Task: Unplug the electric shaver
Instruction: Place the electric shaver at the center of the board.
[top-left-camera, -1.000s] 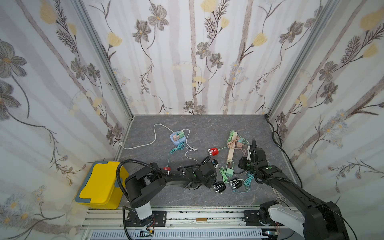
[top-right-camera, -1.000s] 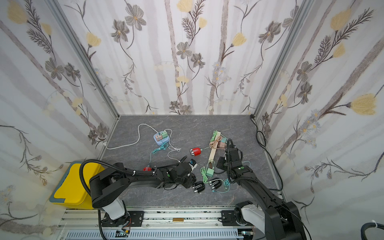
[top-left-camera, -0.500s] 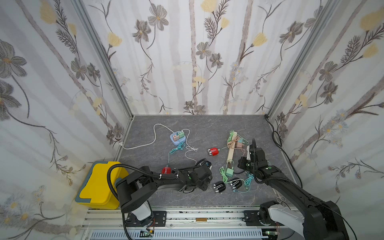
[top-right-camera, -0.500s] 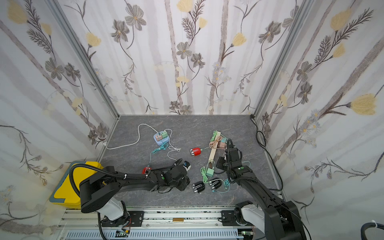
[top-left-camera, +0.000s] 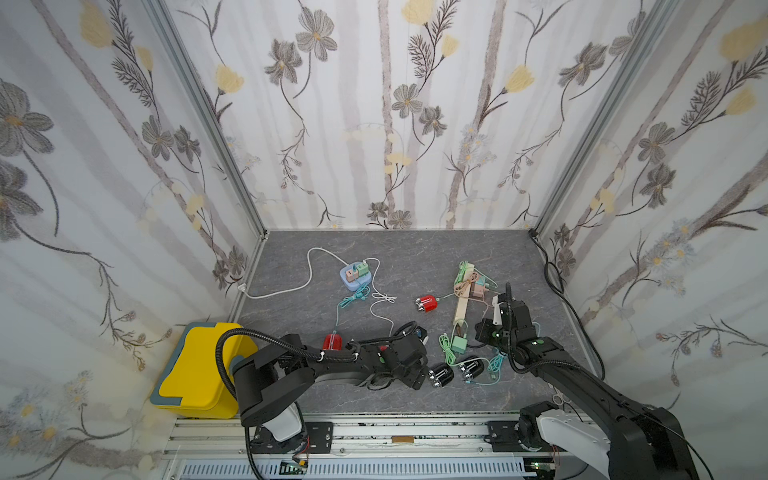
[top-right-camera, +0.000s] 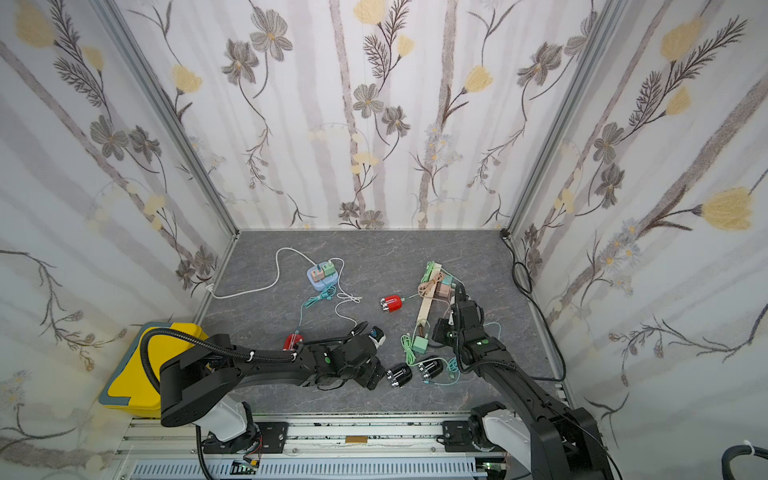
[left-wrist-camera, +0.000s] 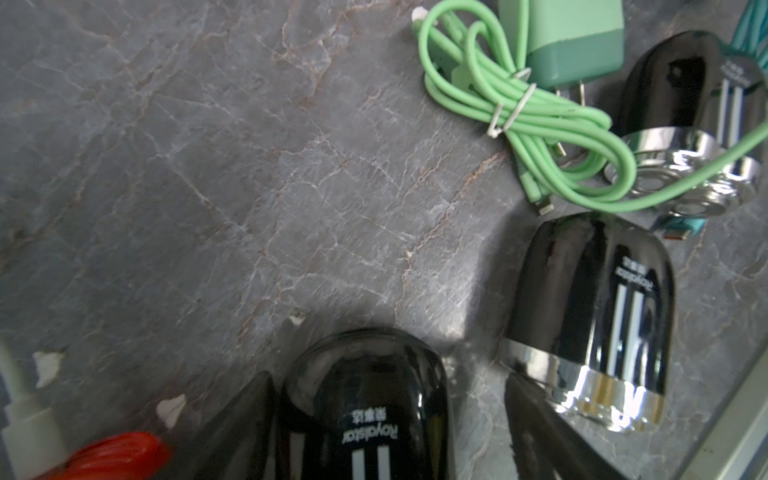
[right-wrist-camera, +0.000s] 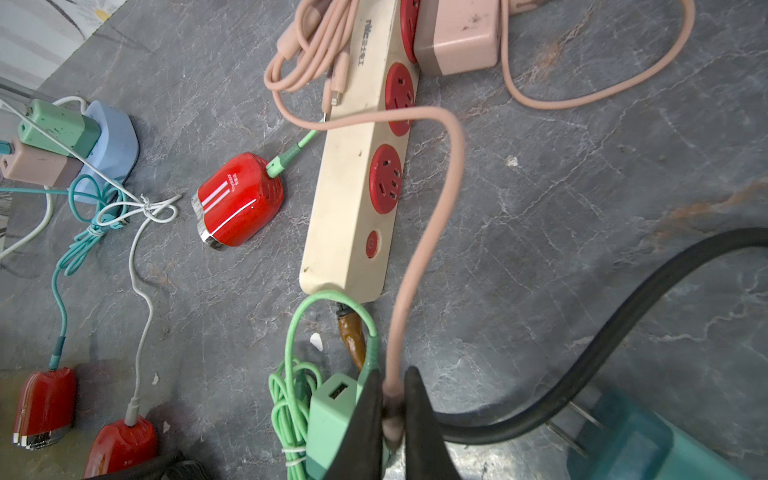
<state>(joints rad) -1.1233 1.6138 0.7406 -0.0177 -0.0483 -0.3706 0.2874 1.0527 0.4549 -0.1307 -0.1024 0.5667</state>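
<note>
The black shaver is seen lying on the table near the switch end of the power strip, straddled by the wide-spread jaws of the low, outstretched left gripper, while the pink cable is pinched, apparently to keep it clear, by the right gripper, angled down beside that strip.

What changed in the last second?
The left arm shifted slightly level with the table and the left tool opened, letting go of the black shaver, now loose between its jaws. The right tool stays shut on the pink cable; the other shavers and the cream power strip lie as before.
</note>
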